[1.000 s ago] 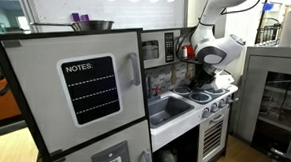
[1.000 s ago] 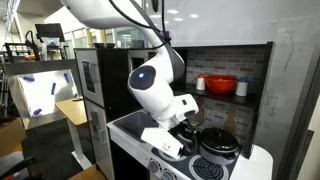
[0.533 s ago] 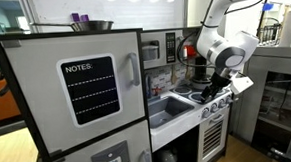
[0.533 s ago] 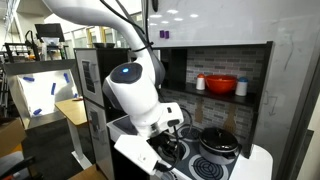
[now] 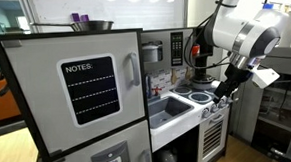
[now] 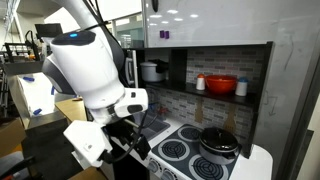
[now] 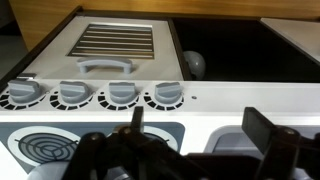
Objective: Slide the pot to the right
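Note:
The pot (image 6: 220, 142) is small, dark grey with a shiny rim. It sits on the back right burner of the toy stove (image 6: 185, 152). My gripper (image 6: 137, 149) hangs off the stove's left front, well apart from the pot. It also shows in an exterior view (image 5: 223, 92) in front of the stove. In the wrist view my gripper (image 7: 200, 140) is open and empty, its fingers (image 7: 268, 132) over the stove top above the knobs (image 7: 110, 94). The pot's edge shows at the bottom left of the wrist view.
A red bowl (image 6: 221, 85) and white cups (image 6: 242, 88) stand on the shelf behind the stove. A steel pot (image 6: 152, 70) sits in the niche. The toy fridge (image 5: 91, 89) carries a steel frying pan (image 5: 93, 26). A sink (image 5: 167, 110) lies beside the stove.
My arm has pulled back from over the burners to the stove's front and lifted away. The pot has stayed on its burner.

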`<state>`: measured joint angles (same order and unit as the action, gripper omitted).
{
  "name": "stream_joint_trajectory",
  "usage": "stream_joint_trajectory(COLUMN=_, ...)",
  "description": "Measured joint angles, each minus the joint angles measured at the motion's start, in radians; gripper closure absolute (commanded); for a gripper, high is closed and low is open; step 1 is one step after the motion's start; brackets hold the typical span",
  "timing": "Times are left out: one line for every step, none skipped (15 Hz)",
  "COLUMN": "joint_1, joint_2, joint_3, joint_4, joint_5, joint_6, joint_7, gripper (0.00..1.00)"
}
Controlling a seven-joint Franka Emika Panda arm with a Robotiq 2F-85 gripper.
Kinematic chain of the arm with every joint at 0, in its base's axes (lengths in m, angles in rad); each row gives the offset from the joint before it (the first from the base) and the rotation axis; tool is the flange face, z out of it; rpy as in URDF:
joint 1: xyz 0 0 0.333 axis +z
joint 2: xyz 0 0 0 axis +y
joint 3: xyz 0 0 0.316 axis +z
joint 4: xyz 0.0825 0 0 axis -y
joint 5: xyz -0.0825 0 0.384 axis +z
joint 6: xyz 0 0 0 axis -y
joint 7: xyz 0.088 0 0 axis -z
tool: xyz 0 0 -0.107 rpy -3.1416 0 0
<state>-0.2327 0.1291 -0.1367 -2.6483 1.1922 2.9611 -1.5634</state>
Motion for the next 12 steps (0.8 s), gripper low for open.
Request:
stream_joint_trajectory(joint_1=0.005, joint_2=-0.037, joint_3=0.000, joint_4=-0.029, joint_5=-0.027, joint_6=0.004, joint_7=0.028, gripper=0.00)
stream_joint_trajectory(joint_1=0.009, joint_2=-0.069, joint_3=0.000, joint_4=-0.053, joint_5=-0.054, joint_6=0.007, joint_7=0.057, gripper=0.00)
stream_joint_trajectory(joint_1=0.013, joint_2=-0.096, joint_3=0.000, joint_4=-0.073, joint_5=-0.083, joint_6=0.011, joint_7=0.086, gripper=0.00)
stream_joint_trajectory(joint_1=0.014, joint_2=-0.119, joint_3=0.000, joint_4=-0.091, joint_5=-0.110, joint_6=0.013, joint_7=0.116, gripper=0.00)
stream_joint_trajectory(joint_1=0.014, joint_2=-0.137, joint_3=0.000, joint_4=-0.104, joint_5=-0.135, joint_6=0.013, joint_7=0.143, gripper=0.00)
stream_joint_trajectory(joint_1=0.014, joint_2=-0.154, joint_3=0.000, joint_4=-0.115, joint_5=-0.159, joint_6=0.013, joint_7=0.170, gripper=0.00)
stream_joint_trajectory(joint_1=0.014, joint_2=-0.165, joint_3=0.000, joint_4=-0.123, joint_5=-0.182, joint_6=0.013, joint_7=0.198, gripper=0.00)
stream_joint_trajectory(joint_1=0.014, joint_2=-0.174, joint_3=0.000, joint_4=-0.127, joint_5=-0.205, joint_6=0.010, joint_7=0.227, gripper=0.00)
stream_joint_trajectory(joint_1=0.014, joint_2=-0.177, joint_3=0.000, joint_4=-0.126, joint_5=-0.228, joint_6=0.008, joint_7=0.262, gripper=0.00)
stream_joint_trajectory(joint_1=0.014, joint_2=-0.176, joint_3=0.001, joint_4=-0.126, joint_5=-0.233, joint_6=0.008, joint_7=0.272, gripper=0.00)
stream_joint_trajectory(joint_1=0.014, joint_2=-0.174, joint_3=0.001, joint_4=-0.126, joint_5=-0.233, joint_6=0.008, joint_7=0.272, gripper=0.00)
stream_joint_trajectory(joint_1=0.014, joint_2=-0.173, joint_3=0.001, joint_4=-0.126, joint_5=-0.233, joint_6=0.008, joint_7=0.272, gripper=0.00)
